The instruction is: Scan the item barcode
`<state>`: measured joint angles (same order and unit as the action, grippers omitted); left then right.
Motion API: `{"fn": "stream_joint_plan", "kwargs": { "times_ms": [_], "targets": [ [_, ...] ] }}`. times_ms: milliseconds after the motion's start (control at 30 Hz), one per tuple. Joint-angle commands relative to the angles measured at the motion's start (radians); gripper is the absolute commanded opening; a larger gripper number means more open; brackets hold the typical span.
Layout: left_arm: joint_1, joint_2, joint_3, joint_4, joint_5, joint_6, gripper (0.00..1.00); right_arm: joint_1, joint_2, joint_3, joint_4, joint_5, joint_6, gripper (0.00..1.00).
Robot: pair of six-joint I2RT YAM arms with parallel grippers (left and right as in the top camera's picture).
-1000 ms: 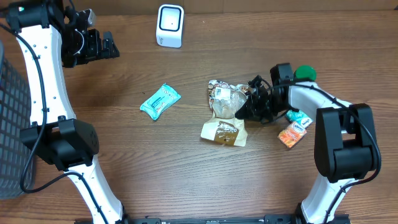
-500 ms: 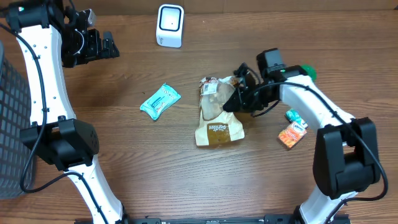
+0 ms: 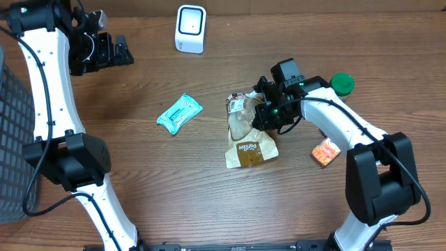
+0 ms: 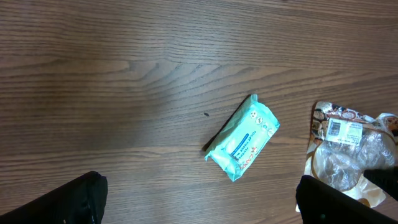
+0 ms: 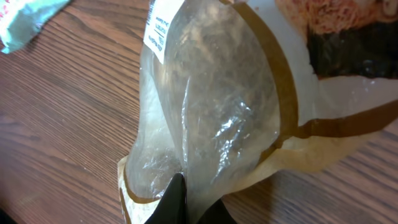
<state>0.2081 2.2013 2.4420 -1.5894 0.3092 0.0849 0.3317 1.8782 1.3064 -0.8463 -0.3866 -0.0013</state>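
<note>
Right gripper [image 3: 263, 115] clamped on snack bag [image 3: 251, 148] (label [image 4: 343, 129] illegible), left gripper [image 3: 120, 54] spread wide

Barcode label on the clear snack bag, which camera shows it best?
Left wrist view: the label on the bag faces the camera, whole and unobstructed. Overhead shows it tiny, next to the right tool. The right wrist view catches only a slanted sliver at its top edge.

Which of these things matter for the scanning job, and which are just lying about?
In the job: snack bag, pinched by the right gripper; white scanner.
Lying about: teal packet, orange packet, green round object, basket.
</note>
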Motion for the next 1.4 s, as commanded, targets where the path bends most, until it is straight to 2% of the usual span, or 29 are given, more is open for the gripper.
{"fn": "stream_joint_plan", "kwargs": {
  "times_ms": [0,567,767,967,1067,1100,1133,1167,1200,1233,1367],
  "targets": [
    [-0.005,-0.002,0.014,0.001,-0.005,-0.003,1.00,0.003,-0.019,0.024,-0.013,0.032,-0.011,0.04],
    [-0.006,-0.002,0.014,0.001,-0.005,-0.003,1.00,0.003,-0.019,0.022,0.015,0.023,0.085,0.04],
    [-0.006,-0.002,0.014,0.146,-0.003,-0.005,1.00,0.003,-0.019,0.022,0.027,-0.010,0.110,0.04],
    [-0.006,-0.002,0.014,0.114,0.065,-0.140,1.00,0.003,-0.019,0.022,0.026,-0.011,0.110,0.04],
    [-0.011,0.003,0.014,0.087,0.182,-0.153,1.00,0.003,-0.019,0.022,0.026,-0.011,0.110,0.04],
    [-0.019,0.006,0.010,0.076,0.211,-0.152,0.93,0.003,-0.019,0.022,0.029,-0.011,0.110,0.04],
    [-0.028,0.008,0.004,0.070,0.218,-0.152,0.73,0.003,-0.019,0.022,0.030,-0.011,0.110,0.04],
    [-0.056,0.013,-0.017,0.060,0.232,-0.153,0.36,0.003,-0.019,0.022,0.032,-0.011,0.110,0.04],
    [-0.077,0.016,-0.035,0.057,0.237,-0.153,0.18,0.003,-0.019,0.022,0.033,-0.011,0.110,0.04],
    [-0.101,0.019,-0.057,0.056,0.243,-0.153,0.04,0.003,-0.019,0.022,0.033,-0.011,0.110,0.04],
    [-0.211,0.019,-0.180,0.101,0.269,-0.161,0.04,0.003,-0.019,0.022,0.033,-0.011,0.110,0.04]
  ]
}}
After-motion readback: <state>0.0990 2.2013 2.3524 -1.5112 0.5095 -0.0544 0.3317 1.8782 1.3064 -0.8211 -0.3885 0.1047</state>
